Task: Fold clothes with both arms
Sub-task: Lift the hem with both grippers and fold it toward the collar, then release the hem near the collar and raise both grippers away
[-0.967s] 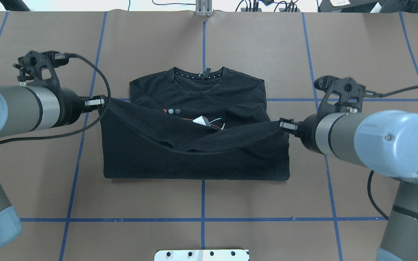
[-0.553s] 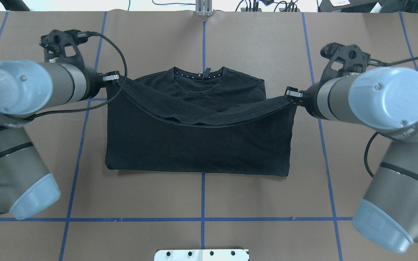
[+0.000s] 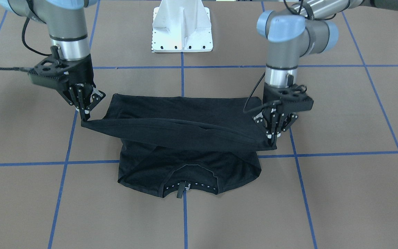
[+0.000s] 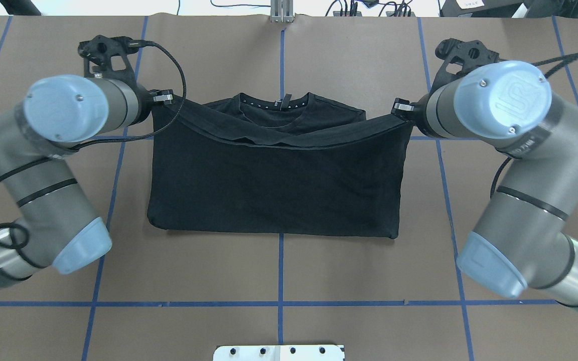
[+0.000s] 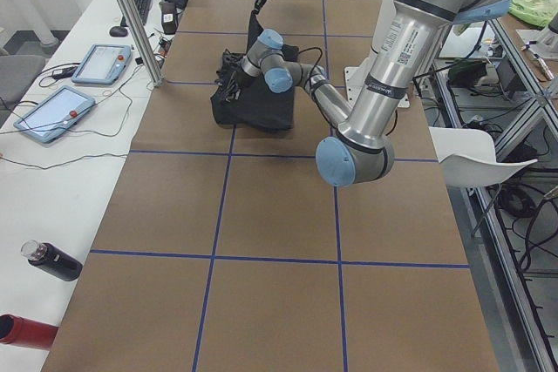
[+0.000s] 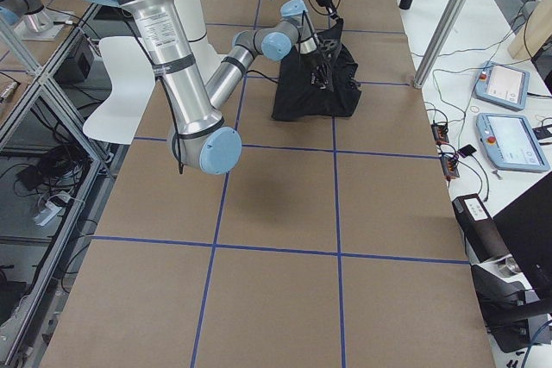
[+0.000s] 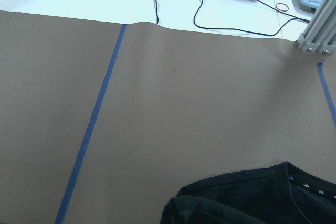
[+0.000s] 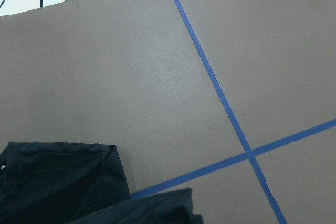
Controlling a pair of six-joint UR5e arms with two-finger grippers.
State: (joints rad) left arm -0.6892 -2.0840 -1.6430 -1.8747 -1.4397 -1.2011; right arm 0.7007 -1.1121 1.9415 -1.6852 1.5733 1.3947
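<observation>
The black T-shirt (image 4: 274,185) lies flat on the brown table with its collar (image 4: 275,103) at the far side. Its near half is doubled over, and the lifted hem hangs as a sagging band just short of the collar. My left gripper (image 4: 168,98) is shut on the hem's left corner. My right gripper (image 4: 398,107) is shut on the right corner. In the front-facing view the left gripper (image 3: 271,137) and right gripper (image 3: 86,117) point down and hold the T-shirt (image 3: 185,114) a little above the table. No graphic shows.
The white pedestal base (image 3: 181,31) stands at the robot's side of the table. Blue tape lines (image 4: 280,265) cross the brown paper. Two tablets (image 5: 100,63) and bottles (image 5: 52,260) sit on the white side table beyond the collar, by an aluminium post (image 5: 131,15).
Both grippers have carried the hem away from the robot toward the collar. The folded layer now covers the graphic that showed a second ago.
</observation>
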